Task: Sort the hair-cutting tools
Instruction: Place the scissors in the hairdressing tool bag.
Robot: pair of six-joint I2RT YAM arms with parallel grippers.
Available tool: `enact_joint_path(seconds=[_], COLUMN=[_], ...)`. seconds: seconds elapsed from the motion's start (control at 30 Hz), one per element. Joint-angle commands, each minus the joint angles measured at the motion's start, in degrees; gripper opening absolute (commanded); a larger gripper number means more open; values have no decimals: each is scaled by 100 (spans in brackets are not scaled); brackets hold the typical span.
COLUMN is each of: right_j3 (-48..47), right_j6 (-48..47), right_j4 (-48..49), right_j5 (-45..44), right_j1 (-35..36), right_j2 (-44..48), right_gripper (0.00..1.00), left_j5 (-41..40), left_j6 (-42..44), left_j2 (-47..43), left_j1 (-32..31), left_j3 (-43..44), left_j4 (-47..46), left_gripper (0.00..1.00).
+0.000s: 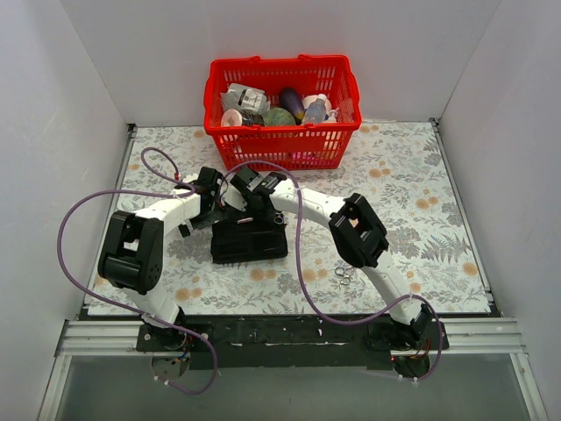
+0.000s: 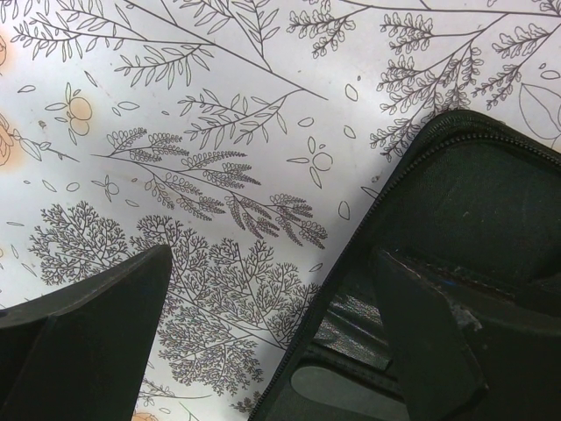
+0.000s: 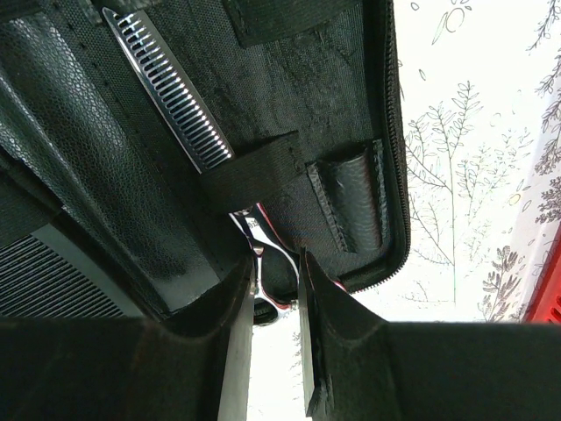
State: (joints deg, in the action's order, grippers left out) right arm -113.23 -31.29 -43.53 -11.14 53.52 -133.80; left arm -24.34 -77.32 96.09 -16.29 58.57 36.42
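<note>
The black case (image 1: 248,242) lies open on the floral cloth. In the right wrist view a pair of silver scissors with a toothed blade (image 3: 166,92) sits under an elastic strap inside the case (image 3: 333,105). My right gripper (image 3: 276,263) is closed on its finger-ring end (image 3: 263,294); it shows over the case's far edge in the top view (image 1: 260,210). A ribbed black strip (image 3: 53,281), apparently the comb, lies at the lower left. A second pair of silver scissors (image 1: 344,276) lies on the cloth. My left gripper (image 2: 272,351) is open astride the case's edge (image 2: 456,202).
A red plastic basket (image 1: 282,140) with bottles and packets stands at the back, just beyond the case. White walls close in the left, right and back sides. The right arm's elbow (image 1: 358,230) hangs above the cloth near the loose scissors.
</note>
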Motion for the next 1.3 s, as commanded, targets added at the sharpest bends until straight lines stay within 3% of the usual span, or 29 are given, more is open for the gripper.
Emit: enact_joint_path(seconds=[0.0,0.4,1.0,1.27], right_j3=[292,214,583,-111], right_j6=[351,439,-53,35], right_j4=[538,345,591,442], right_j5=[226,156,902,1324], right_j1=[-104,-157,106,141], right_j2=[160,117,372,-14], right_gripper=[1,1,1,1], left_j5=[-27,-45,-62,-45], left_j6=[33,59,24,15], left_j2=[-179,-196,-179,-214], left_j1=[12,12,12,12], left_j3=[-56,-21,-56,-82], left_j4=[14,23,-39,-39], left_gripper=[98,98,98,98])
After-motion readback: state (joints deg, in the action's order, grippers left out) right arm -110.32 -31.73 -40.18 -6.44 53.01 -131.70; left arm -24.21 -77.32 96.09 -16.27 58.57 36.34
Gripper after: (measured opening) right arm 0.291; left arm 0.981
